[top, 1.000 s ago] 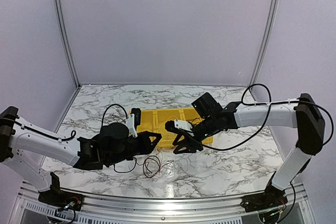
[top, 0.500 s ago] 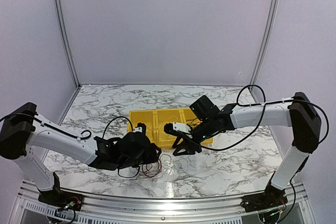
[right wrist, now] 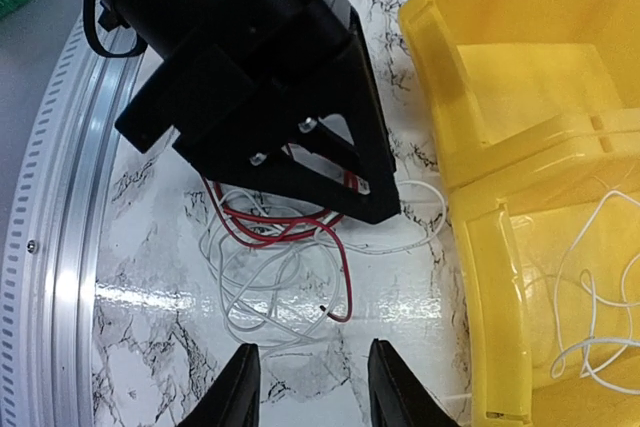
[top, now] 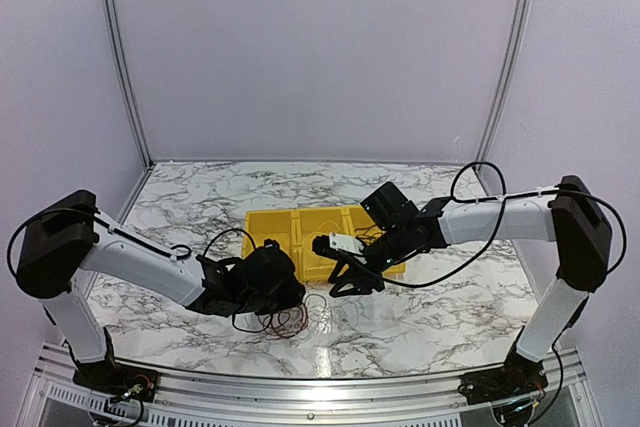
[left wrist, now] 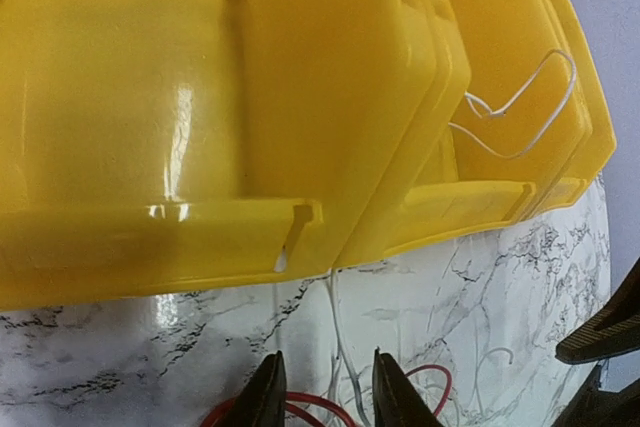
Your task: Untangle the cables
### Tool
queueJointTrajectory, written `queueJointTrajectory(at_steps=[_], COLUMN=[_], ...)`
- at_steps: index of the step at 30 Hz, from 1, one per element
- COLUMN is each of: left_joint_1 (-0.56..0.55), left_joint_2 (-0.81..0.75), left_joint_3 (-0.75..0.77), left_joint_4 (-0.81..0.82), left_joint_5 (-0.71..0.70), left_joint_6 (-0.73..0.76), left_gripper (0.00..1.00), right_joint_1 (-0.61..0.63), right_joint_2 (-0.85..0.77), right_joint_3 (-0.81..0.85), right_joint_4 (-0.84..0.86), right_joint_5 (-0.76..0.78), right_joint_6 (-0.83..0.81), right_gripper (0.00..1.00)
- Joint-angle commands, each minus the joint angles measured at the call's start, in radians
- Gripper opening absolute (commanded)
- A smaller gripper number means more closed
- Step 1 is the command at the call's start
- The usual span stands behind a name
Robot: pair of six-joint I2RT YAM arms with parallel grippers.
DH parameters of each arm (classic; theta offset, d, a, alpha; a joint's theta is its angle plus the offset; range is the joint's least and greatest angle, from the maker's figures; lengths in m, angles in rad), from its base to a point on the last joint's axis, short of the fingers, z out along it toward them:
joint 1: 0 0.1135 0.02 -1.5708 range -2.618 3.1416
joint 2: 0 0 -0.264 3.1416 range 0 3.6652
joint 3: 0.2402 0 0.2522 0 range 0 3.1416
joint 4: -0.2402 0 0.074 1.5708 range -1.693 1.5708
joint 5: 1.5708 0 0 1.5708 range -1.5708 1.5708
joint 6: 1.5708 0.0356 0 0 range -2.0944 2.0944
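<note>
- The cables lie tangled by the worktop's near edge, in front of the yellow bin.
- The left claw, narrowly parted and gripping nothing, is directly over them, the nearer one.
- The right claw, half open and empty, has them just ahead.

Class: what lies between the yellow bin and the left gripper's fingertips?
In the left wrist view, marble table, crossed by one thin white wire running from the yellow bin edge toward the left gripper.

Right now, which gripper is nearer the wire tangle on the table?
Left. The left gripper has its fingers at the wire tangle; the right gripper hangs apart from it, by the yellow bin.
</note>
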Motion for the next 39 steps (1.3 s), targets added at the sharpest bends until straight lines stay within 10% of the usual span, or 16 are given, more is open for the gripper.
queueJointTrajectory(at_steps=[1,4,19,27,39], left_joint_1=[0.004,0.003,-0.202,-0.229,-0.258], left_joint_2=[0.057,0.063,-0.228,-0.302,-0.316], left_joint_3=[0.058,0.067,0.090,0.071,0.065], left_joint_4=[-0.001,0.005,0.024,0.038,0.068], left_joint_5=[0.051,0.045,-0.208,-0.221,-0.198], left_joint_6=[-0.005,0.011,0.395,0.490,0.553], left_gripper=[0.22,0.00,0.00,0.00,0.00], right_joint_1=[0.010,0.011,0.004,-0.032,0.009], right_joint_2=[-0.002,-0.003,-0.050,-0.221,-0.091], right_joint_3=[0.020,0.020,0.071,0.221,0.263], right_joint_4=[-0.020,-0.021,-0.060,-0.222,-0.257], right_joint_5=[-0.004,-0.003,0.024,-0.146,-0.143], right_joint_6=[-0.012,-0.013,0.010,0.006,-0.010], right_gripper=[0.37,0.37,0.39,0.63,0.50])
